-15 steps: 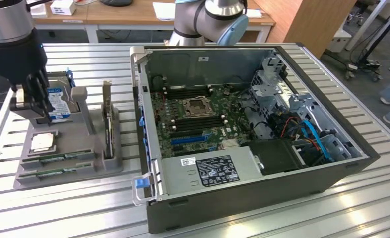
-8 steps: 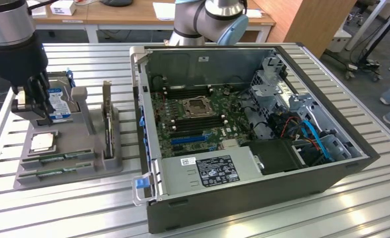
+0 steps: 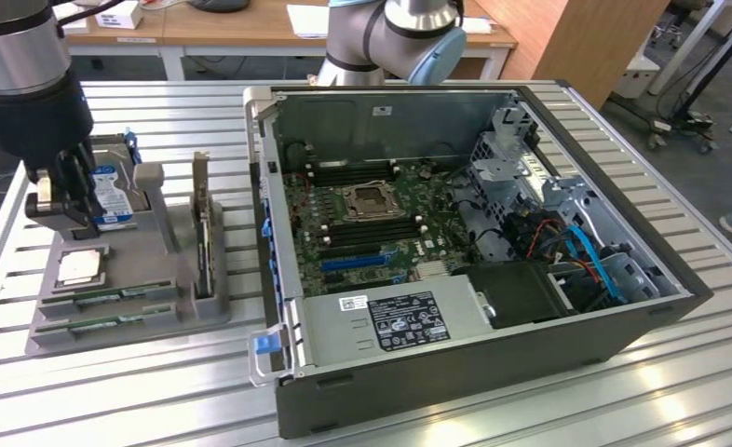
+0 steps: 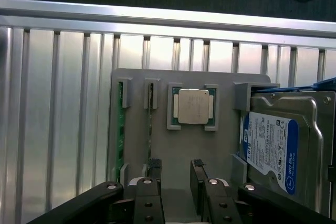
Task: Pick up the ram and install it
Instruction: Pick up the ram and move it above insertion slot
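End effector [image 3: 65, 207] spread wide, holding nothing; hovers over the grey holder tray [image 3: 210, 307] at the exterior view's left, above its far half by the hard drive [image 3: 115, 196]; the ram [image 3: 108, 298] sits in a slot at the tray's near end, untouched; second stick [image 3: 93, 324] just beside it, nearer still. Step looks like the approach to pick; best to centre the black fingers [image 4: 153, 169] across the board mid-length, come down plumb, stay off the grey end clips and the CPU [image 4: 194, 106] next slot over; grip light, since the board is thin and stiff. Ram is narrow, green; tray matte, blocky; counter [image 3: 466, 410] ribbed shiny aluminium; open computer case [image 3: 664, 307] dark metal, right.
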Available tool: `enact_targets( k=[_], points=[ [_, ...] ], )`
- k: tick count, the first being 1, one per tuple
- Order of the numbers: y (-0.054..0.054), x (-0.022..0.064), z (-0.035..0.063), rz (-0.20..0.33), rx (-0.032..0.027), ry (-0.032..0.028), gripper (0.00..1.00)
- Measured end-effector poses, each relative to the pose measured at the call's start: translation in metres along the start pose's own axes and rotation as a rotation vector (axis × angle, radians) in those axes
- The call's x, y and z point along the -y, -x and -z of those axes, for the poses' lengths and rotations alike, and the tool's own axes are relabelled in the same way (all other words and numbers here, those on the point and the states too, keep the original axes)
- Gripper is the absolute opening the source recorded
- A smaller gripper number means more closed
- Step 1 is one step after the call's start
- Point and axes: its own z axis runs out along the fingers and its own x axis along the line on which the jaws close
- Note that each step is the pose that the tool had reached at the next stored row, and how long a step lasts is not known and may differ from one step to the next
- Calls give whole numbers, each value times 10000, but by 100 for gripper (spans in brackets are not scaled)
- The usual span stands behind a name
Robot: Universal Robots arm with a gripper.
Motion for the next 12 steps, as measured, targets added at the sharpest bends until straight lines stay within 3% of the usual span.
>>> enact_targets(
  k=[12],
  points=[
    [-1, 4, -91, 0, -1, 3, 36]
  ],
)
